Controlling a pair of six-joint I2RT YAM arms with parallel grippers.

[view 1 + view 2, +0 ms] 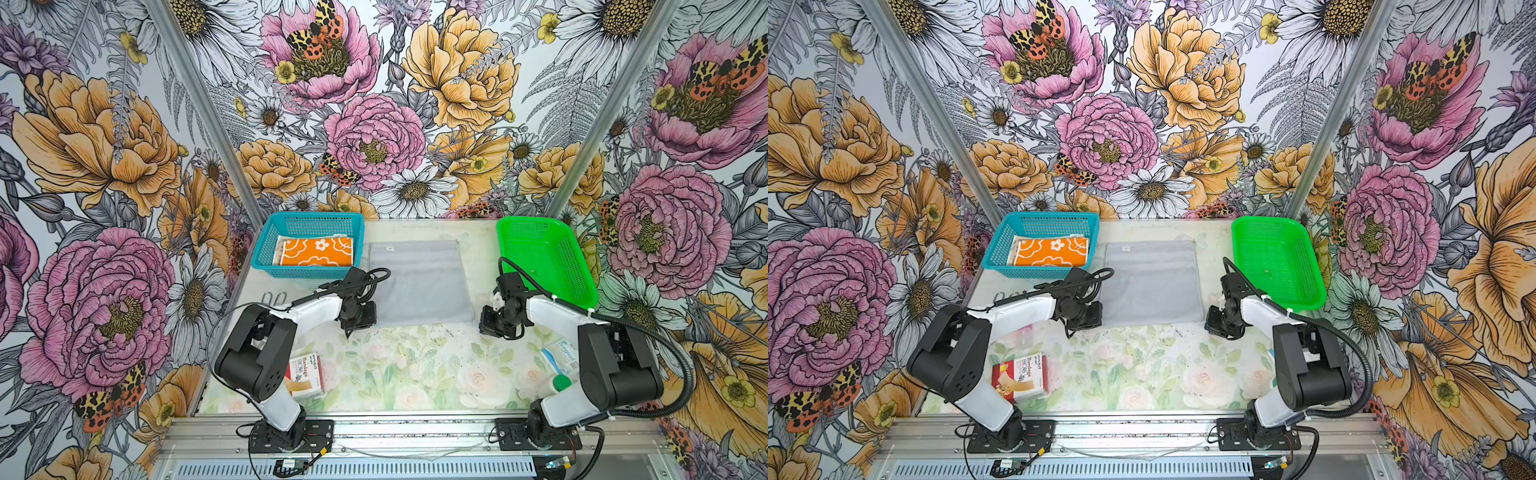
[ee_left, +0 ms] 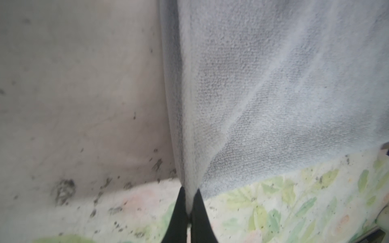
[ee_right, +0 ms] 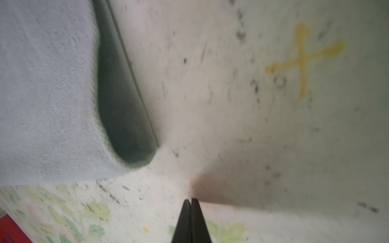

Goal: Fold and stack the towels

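Note:
In both top views a plain grey towel [image 1: 419,282] [image 1: 1152,282] lies spread flat at the middle of the table. My left gripper [image 1: 348,332] [image 2: 190,193] sits at its near left corner, shut on the grey towel [image 2: 263,94], with cloth pinched between the black fingertips. My right gripper [image 1: 483,330] [image 3: 191,201] is low beside the near right corner, shut with nothing between its fingers. That corner of the grey towel [image 3: 46,94] lies a little apart from them, its edge raised over a shadow. An orange towel with white flowers [image 1: 316,251] lies folded in the blue basket [image 1: 266,243], a cream edge [image 1: 277,249] showing under it.
A green basket [image 1: 509,232] stands at the back right with no towels in it. A red-and-white bandage box [image 1: 305,376] lies near the left arm's base. A surgical pack [image 1: 561,357] and a green-capped bottle [image 1: 559,382] sit by the right arm. A yellow cross [image 3: 303,59] marks the table.

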